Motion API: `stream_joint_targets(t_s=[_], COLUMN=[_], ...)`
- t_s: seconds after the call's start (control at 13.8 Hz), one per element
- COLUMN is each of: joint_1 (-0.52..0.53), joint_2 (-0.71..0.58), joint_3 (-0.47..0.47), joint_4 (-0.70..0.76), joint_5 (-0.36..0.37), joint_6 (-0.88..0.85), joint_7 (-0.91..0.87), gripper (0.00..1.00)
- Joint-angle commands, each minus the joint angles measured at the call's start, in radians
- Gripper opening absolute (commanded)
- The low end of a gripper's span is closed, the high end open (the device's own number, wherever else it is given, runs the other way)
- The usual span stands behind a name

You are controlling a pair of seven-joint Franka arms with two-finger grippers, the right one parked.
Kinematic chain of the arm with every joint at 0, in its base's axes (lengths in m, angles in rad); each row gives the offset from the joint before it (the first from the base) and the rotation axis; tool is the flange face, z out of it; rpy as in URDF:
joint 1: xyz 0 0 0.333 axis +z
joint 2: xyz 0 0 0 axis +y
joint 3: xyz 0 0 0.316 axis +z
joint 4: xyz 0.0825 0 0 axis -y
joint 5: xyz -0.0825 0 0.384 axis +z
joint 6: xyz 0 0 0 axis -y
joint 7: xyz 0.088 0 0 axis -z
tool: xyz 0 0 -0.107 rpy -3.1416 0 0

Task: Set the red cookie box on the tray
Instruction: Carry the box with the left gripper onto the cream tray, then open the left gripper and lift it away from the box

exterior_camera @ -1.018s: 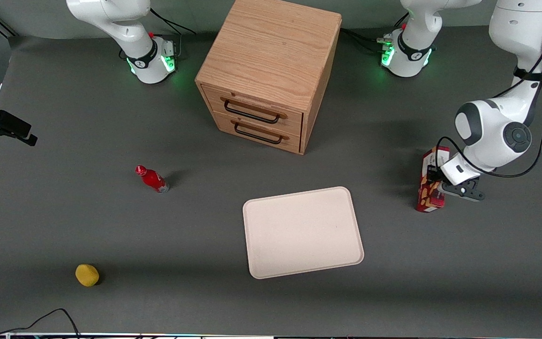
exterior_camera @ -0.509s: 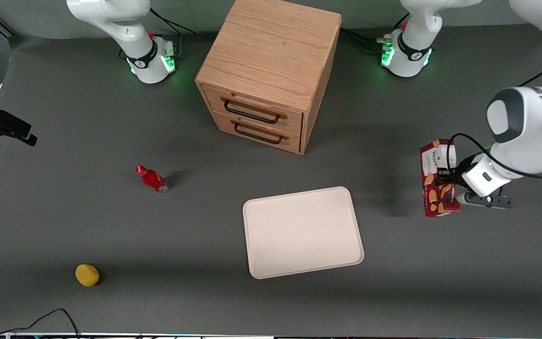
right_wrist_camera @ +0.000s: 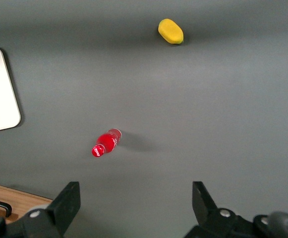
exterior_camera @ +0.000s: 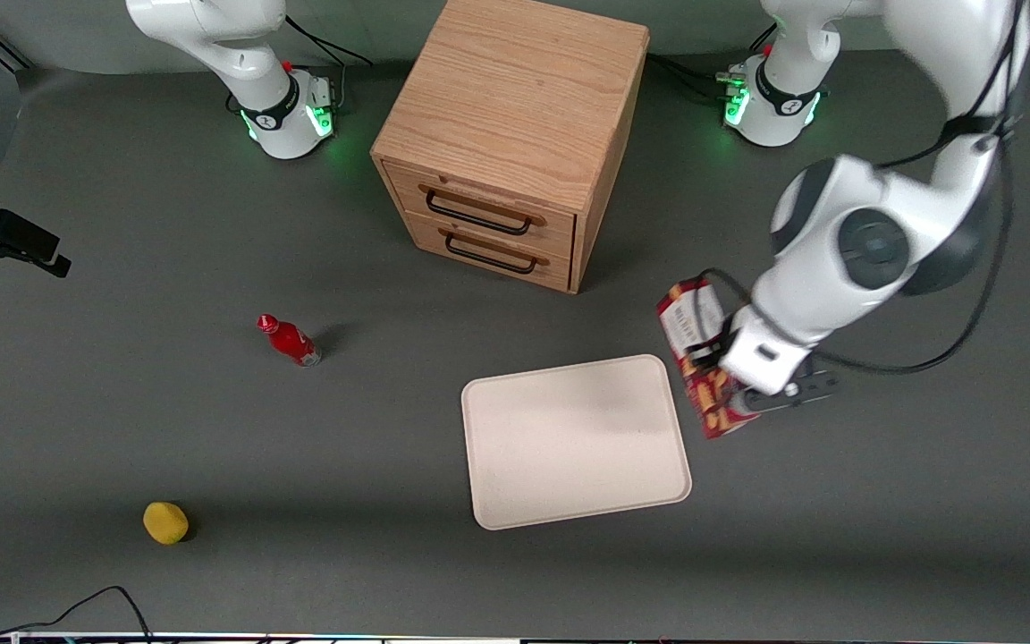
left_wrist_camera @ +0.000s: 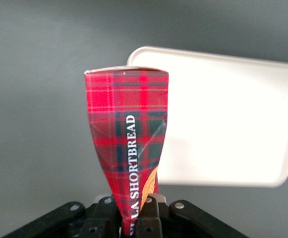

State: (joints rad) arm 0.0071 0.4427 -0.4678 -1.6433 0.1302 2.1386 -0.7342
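Jaws clamped on red cookie box (left_wrist_camera: 129, 148), squeezing carton walls. Gripper (exterior_camera: 738, 386) holds box airborne just beside tray (exterior_camera: 569, 465) edge, working arm's side. Advice: carry over tray centre, lower flat, release gently; thin carton dents easily.

front camera sits high, looking down over the whole table toward both arm bases. left wrist camera rides close above the gripper (left_wrist_camera: 134, 218), facing down past the red cookie box (left_wrist_camera: 129, 148) to the tray (left_wrist_camera: 233, 119), which the front view shares (exterior_camera: 569, 447). right wrist camera looks down too.
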Motion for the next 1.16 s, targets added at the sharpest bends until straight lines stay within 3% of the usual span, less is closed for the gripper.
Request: stream_joint_targets(t_s=[0.0, 0.22, 0.29, 0.51, 0.65, 0.8, 0.95, 1.09], joint_1=[-0.007, -0.007, -0.007, 0.008, 0.016, 0.031, 0.027, 0.025], joint_2=[0.186, 0.266, 0.278, 0.24, 0.179, 0.061, -0.075, -0.192], joint_3=[-0.02, -0.02, -0.02, -0.015, -0.014, 0.027, 0.15, 0.269], joint_4=[0.073, 0.069, 0.068, 0.057, 0.059, 0.06, 0.059, 0.056], joint_5=[0.141, 0.264, 0.269, 0.261, 0.24, 0.092, -0.065, -0.116], joint_6=[0.095, 0.174, 0.194, 0.155, 0.013, -0.151, -0.331, -0.498], joint_7=[-0.091, -0.102, -0.103, -0.09, -0.01, 0.188, 0.423, 0.598], gripper=[0.0, 0.0, 0.99, 1.0, 1.0, 1.0, 1.0, 1.0])
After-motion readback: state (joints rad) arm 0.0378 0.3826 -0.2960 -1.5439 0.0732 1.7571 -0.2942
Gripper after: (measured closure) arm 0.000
